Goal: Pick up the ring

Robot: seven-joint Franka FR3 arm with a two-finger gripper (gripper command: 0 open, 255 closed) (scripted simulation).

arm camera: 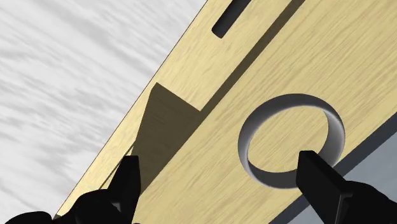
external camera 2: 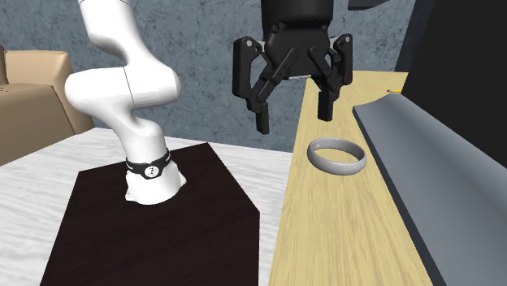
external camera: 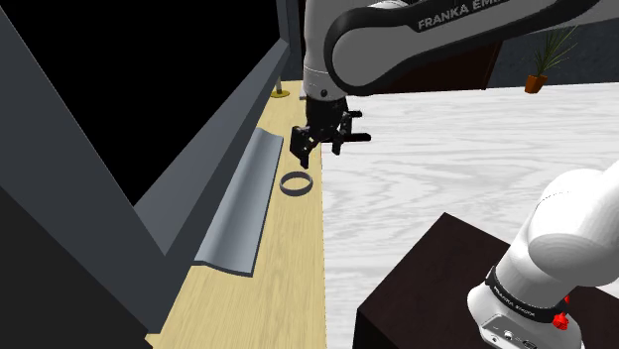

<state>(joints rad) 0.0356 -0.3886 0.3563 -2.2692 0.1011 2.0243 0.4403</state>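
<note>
A plain grey ring (external camera: 297, 183) lies flat on the light wooden ledge (external camera: 288, 288). In the second exterior view the ring (external camera 2: 336, 155) rests on the ledge (external camera 2: 341, 227) below and slightly farther away than the black gripper (external camera 2: 292, 112). My gripper (external camera: 319, 150) hovers above the ledge with its fingers apart and nothing between them. In the wrist view the ring (arm camera: 292, 140) lies close to one fingertip (arm camera: 316, 175), off the midline of the open gripper (arm camera: 222, 175), whose other fingertip (arm camera: 127, 177) hangs over the ledge's edge.
A grey curved strip (external camera: 241, 203) runs along the ledge beside the ring, against a dark grey sloping wall (external camera: 119, 159). The dark box stand (external camera: 446, 288) sits on a pale wood-grain floor (external camera: 446, 149). A small yellow object (external camera: 280, 93) lies at the ledge's far end.
</note>
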